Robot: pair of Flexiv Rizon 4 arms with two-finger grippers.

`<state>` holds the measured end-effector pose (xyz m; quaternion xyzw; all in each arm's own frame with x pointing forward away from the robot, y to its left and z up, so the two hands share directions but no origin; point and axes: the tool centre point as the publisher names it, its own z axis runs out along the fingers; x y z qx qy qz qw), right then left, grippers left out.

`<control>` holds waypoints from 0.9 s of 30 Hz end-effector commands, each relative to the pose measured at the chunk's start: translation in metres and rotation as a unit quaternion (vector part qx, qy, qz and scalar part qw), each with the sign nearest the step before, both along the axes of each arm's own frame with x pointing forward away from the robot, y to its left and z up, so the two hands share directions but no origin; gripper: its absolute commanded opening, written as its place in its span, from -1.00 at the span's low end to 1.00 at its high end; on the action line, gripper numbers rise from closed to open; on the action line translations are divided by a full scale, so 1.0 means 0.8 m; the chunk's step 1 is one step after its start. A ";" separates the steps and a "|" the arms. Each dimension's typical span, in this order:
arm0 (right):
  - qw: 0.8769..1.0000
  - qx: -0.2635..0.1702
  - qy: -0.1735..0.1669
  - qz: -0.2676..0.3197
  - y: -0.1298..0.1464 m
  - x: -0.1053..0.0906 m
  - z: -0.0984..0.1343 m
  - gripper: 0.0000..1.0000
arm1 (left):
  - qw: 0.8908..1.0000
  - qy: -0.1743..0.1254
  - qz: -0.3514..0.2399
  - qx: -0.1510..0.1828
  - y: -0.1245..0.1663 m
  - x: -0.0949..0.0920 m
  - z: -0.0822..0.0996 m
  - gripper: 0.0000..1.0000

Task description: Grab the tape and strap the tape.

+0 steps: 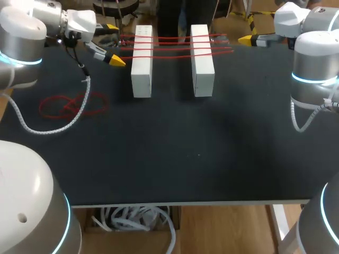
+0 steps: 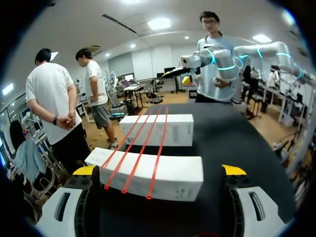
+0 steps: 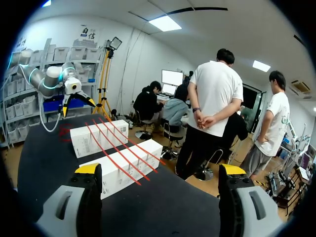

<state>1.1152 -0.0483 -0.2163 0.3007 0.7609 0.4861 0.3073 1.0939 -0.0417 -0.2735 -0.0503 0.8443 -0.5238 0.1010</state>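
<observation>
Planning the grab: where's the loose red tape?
Head view, table's left side: the loose red tape lies under the left arm's cable, left of the nearer white box.

Over on the desk [image 1: 169, 159], the loose red tape coil [image 1: 69, 106] lies partly under the white cable [image 1: 83, 98], so its loops can't be traced. Seen from the right wrist, it's just left of the far white block [image 3: 98, 137]. From above, the right hand [image 1: 246, 38] shows just one yellow tip. Below the left hand [image 2: 159, 170], a red sliver [image 2: 207, 235] is cut off. It's part of the loose red tape.
</observation>
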 end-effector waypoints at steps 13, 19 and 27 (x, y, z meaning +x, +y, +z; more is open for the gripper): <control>1.000 0.001 0.000 0.001 -0.001 0.000 0.000 1.00 | 0.999 0.009 0.006 -0.041 0.006 -0.005 -0.038 -0.05; 1.000 0.001 0.000 0.001 -0.001 0.000 0.000 1.00 | 0.999 0.014 0.001 -0.047 0.013 -0.002 -0.046 -0.06; 1.000 0.001 0.000 0.001 -0.001 0.000 0.000 1.00 | 0.999 0.015 -0.007 -0.051 0.022 0.007 -0.053 -0.19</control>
